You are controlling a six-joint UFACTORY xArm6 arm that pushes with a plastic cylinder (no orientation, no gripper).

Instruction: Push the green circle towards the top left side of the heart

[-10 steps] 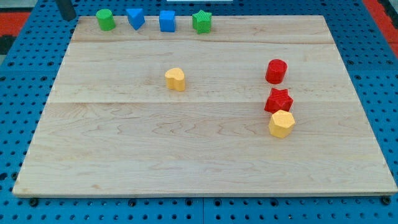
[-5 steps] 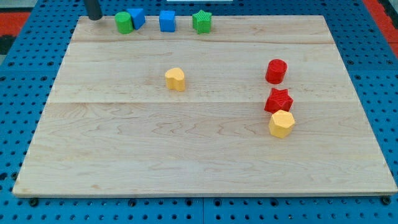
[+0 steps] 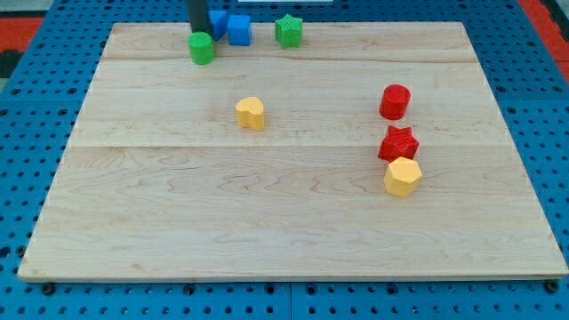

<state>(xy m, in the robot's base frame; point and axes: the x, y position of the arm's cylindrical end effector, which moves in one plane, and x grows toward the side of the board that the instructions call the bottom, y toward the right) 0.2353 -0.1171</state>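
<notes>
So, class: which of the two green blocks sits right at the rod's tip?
The green circle, directly below my tip at the view's top left. The green star sits apart, further right, beyond the blue blocks.

A pale wooden board (image 3: pixel 293 222) fills most of the frame, lying on a blue pegboard surface (image 3: pixel 27 133); red patches show at both upper corners.

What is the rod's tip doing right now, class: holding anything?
No pincer: my tip holds nothing; it sits just above the green circle at the view's top, with a blue block beside it.
</notes>
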